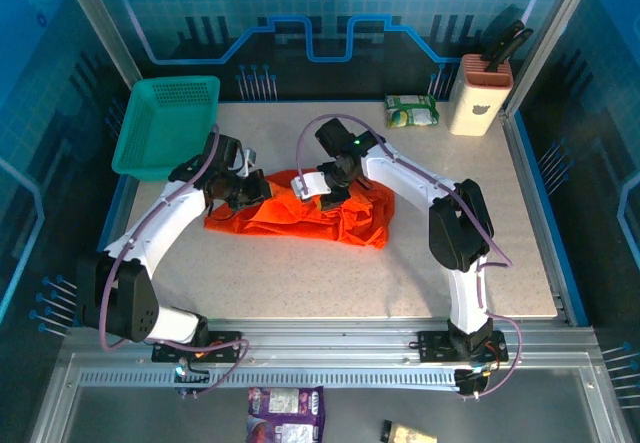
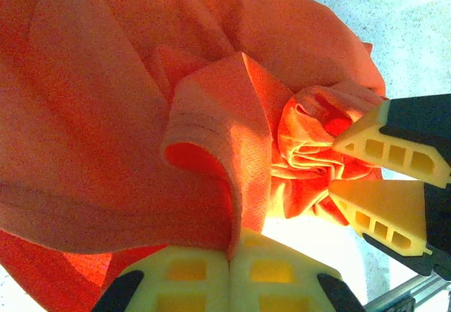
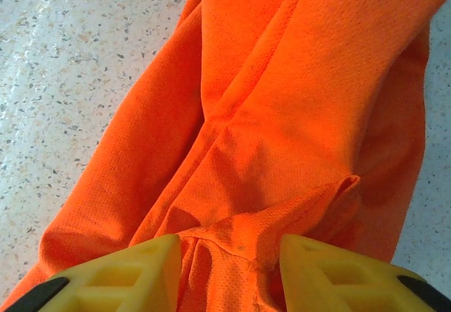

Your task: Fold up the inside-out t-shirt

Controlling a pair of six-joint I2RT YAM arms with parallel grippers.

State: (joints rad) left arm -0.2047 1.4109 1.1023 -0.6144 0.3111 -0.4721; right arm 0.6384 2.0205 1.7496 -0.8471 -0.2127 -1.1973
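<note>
- The inside-out t-shirt (image 1: 350, 218) lies bunched and wrinkled on the bench (image 1: 300, 283), right of the teal basket (image 1: 150, 168) and nearer the arm bases than it. It is not yet spread flat, so I judge that folding proper has not begun.
- The left end effector (image 2: 229, 278), at the shirt's basket-side edge, has its fingers pressed together on a thin hemmed fold.
- The right end effector (image 3: 229, 247), farther from the basket, is narrowed round a thicker wad of cloth. It seems not yet clamped, though the cloth hides the contact itself.
- Risk: the two grips sit close together, so a lift would likely raise a rope of cloth rather than an open panel.
- Risk: the wad may hold several layers. Pulling the grips apart could drag the under layer along and leave twists.
- Risk: the thin left pinch could slip out under a hard tug.
</note>
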